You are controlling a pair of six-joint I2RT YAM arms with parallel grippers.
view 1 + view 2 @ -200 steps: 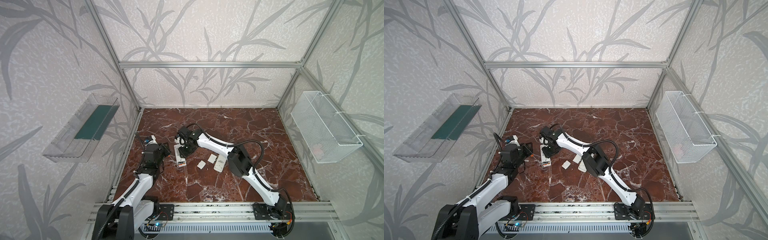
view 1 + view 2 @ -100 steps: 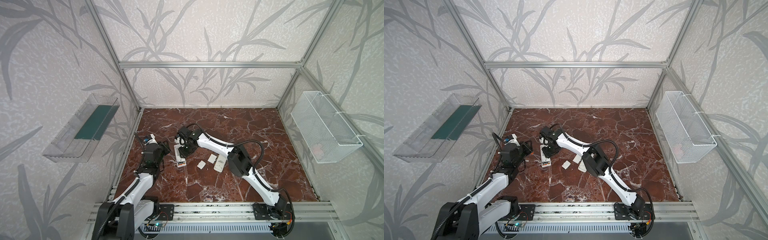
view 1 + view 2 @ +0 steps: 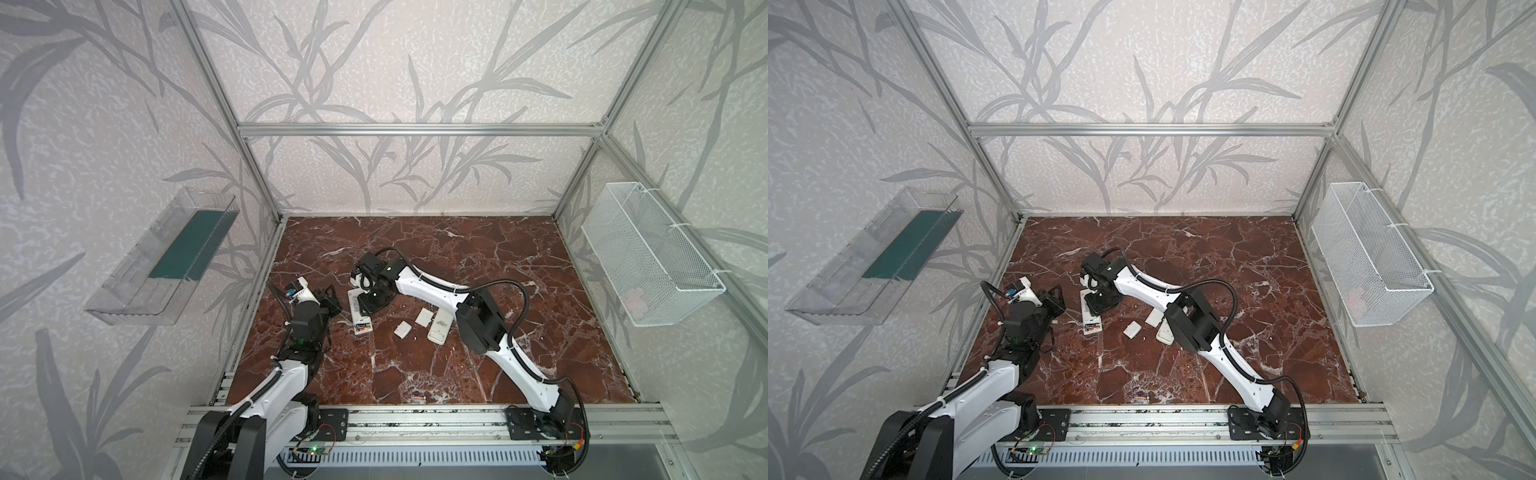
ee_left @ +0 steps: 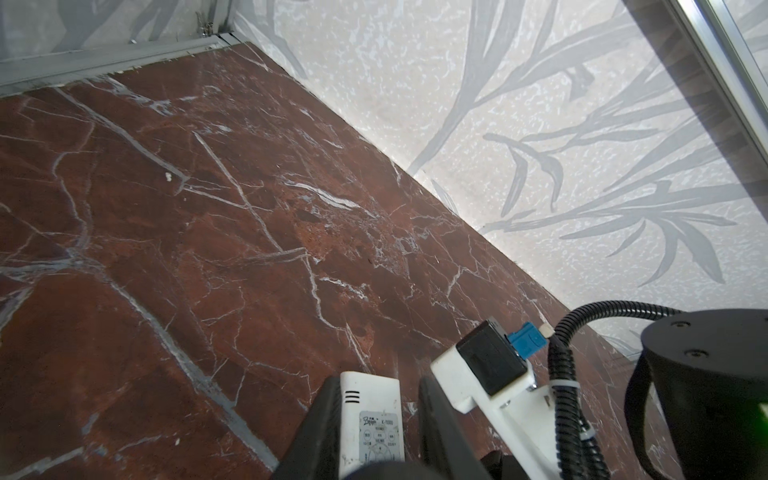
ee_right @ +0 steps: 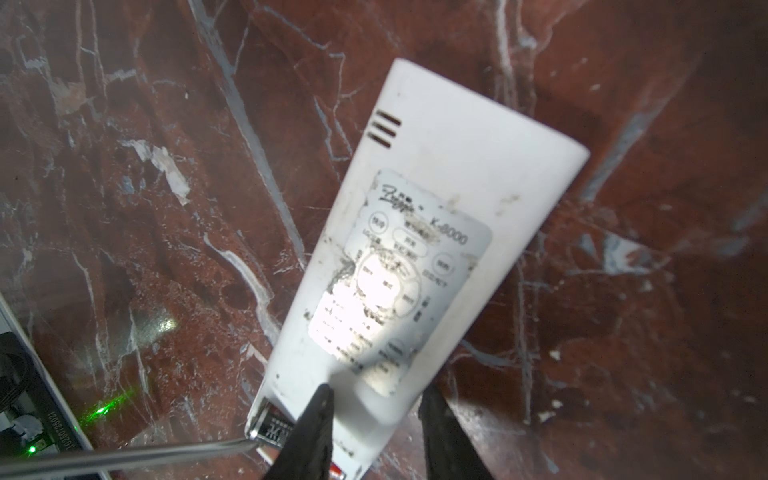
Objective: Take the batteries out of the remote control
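R claw (image 5: 376,390) narrow over remote (image 5: 436,187), grip unclear; L claw (image 3: 331,296) state can't tell; metal rod (image 5: 145,457) tip at 1 battery (image 5: 272,428).

Wide open marble floor (image 3: 436,249) across the whole back and down the right side, and the front centre lies bare too. Tight on the left: left gripper (image 3: 332,299) and right gripper (image 3: 369,306) crowd the remote (image 3: 360,322), with a thin metal shaft (image 5: 124,459) reaching in to its battery end. Right of that, 2 white covers (image 3: 402,329) and a 2nd remote (image 3: 440,327) litter the lane up to the right arm's elbow (image 3: 478,320).
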